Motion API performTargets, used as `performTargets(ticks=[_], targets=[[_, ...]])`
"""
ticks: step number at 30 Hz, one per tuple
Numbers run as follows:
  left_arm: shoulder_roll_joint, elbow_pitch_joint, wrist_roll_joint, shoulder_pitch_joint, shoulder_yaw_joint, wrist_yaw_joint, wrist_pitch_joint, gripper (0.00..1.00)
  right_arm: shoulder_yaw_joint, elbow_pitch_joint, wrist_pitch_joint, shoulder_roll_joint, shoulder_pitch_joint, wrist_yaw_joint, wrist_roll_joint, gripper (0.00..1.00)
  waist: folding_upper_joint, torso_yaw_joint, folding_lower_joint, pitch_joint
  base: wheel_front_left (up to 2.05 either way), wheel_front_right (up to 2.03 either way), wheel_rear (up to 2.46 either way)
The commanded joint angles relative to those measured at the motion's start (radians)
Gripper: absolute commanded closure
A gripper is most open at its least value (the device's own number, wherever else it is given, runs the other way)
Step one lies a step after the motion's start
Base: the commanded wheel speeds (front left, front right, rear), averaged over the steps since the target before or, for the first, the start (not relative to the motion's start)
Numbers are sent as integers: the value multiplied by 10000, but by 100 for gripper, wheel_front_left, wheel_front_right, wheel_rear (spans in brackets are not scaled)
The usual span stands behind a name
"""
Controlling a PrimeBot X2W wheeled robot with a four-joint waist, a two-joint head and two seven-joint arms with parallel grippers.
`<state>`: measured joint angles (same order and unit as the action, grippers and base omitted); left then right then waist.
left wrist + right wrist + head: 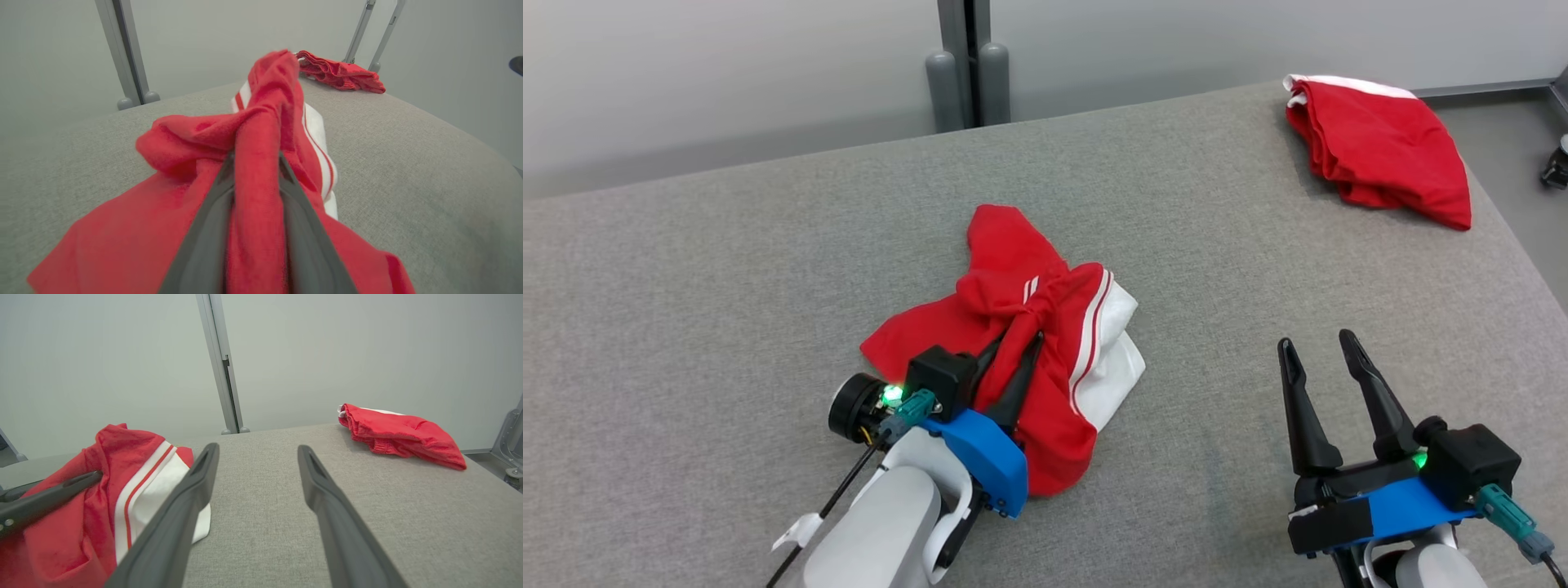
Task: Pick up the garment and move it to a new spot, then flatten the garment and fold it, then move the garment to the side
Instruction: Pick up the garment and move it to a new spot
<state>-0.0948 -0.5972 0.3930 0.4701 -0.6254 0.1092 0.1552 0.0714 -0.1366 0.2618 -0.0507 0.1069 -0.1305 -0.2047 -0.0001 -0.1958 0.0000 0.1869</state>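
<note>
- Garment [1013, 269]: red with a white striped panel, crumpled at the middle of the table [727, 286].
- Left gripper [1019, 336]: fingers narrowly apart, pinched on a raised red fold of the garment.
- Right gripper [1316, 340]: fingers wide apart, holding nothing, over bare table right of the garment.
- Second garment [1380, 147]: red, folded at the far right corner, well apart.

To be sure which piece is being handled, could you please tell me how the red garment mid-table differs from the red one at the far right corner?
The middle garment is pinched in the left gripper and bunched into a ridge; the corner garment lies folded, untouched. The middle garment shows a broad white panel with stripes; the corner garment just a thin white edge. Both are red, on the grey table.
</note>
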Motion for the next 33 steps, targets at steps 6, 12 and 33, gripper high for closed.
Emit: performTargets(ticks=[6, 12, 33], targets=[[90, 194, -2, 6, 197, -330, 662, 0, -62, -169, 38, 0, -239, -5, 134, 0, 1, 302, 0, -302, 0, 0, 0], [-249, 747, 29, -293, 777, -695, 1044, 0, -179, -262, 39, -3, -423, -3, 202, 0, 1, 658, 0, -669, 0, 0, 0], [-977, 4203, -1418, -4261, 4456, -1328, 1110, 0, -685, -633, 39, -9, -1335, -5, 335, 0, 1, 2176, 0, -1740, 0, 0, 0]])
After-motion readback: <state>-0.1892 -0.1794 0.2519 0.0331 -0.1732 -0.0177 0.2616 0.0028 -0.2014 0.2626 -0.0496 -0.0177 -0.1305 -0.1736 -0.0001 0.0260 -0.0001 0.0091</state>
